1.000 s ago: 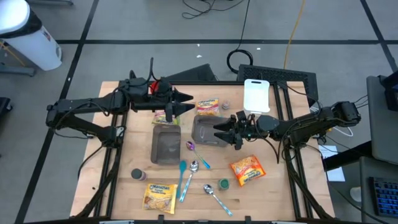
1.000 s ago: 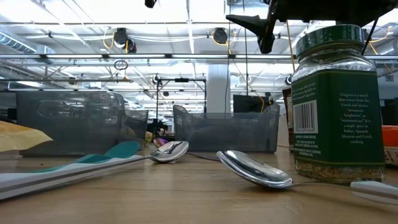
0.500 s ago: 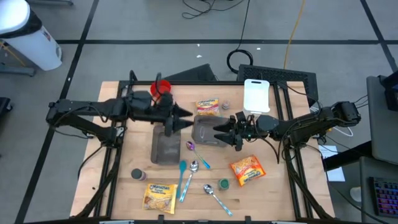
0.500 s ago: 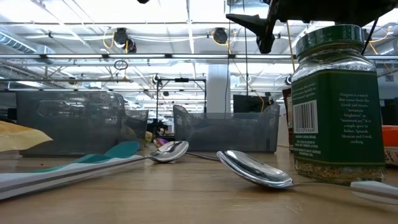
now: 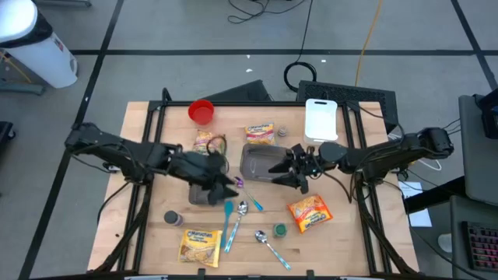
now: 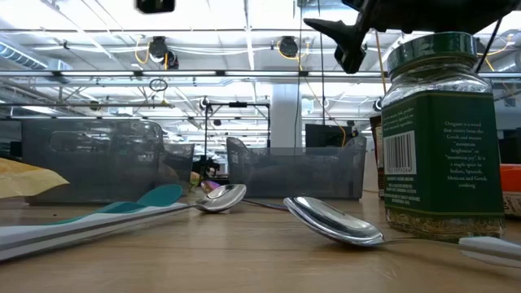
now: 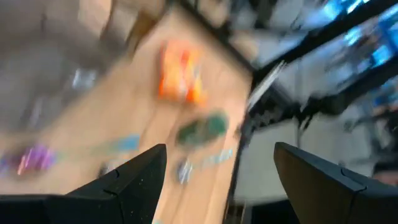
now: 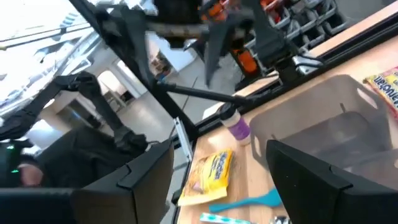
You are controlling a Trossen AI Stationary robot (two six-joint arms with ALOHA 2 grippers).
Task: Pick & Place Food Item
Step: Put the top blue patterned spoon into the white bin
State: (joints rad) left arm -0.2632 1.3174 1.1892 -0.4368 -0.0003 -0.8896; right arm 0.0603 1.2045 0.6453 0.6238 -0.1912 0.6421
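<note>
My left hand has been swinging down from the far side of the tabletop; it is now hovering over the near end of the left grey bin, fingers spread wide and carrying nothing. My right hand is staying almost where it was, hanging over the right grey bin, its fingers also parted and empty.

Just past the left hand's tips I am seeing a purple spoon, then a teal spatula and a metal spoon nearer the front edge. The food items are lying loose: an orange noodle packet near the right hand, a yellow noodle packet at the front left, another packet beyond the right bin, and one more beside the left bin's far end. A green-lidded spice jar is standing at the front, a red cup at the far left, and a white cutting board at the far right.
</note>
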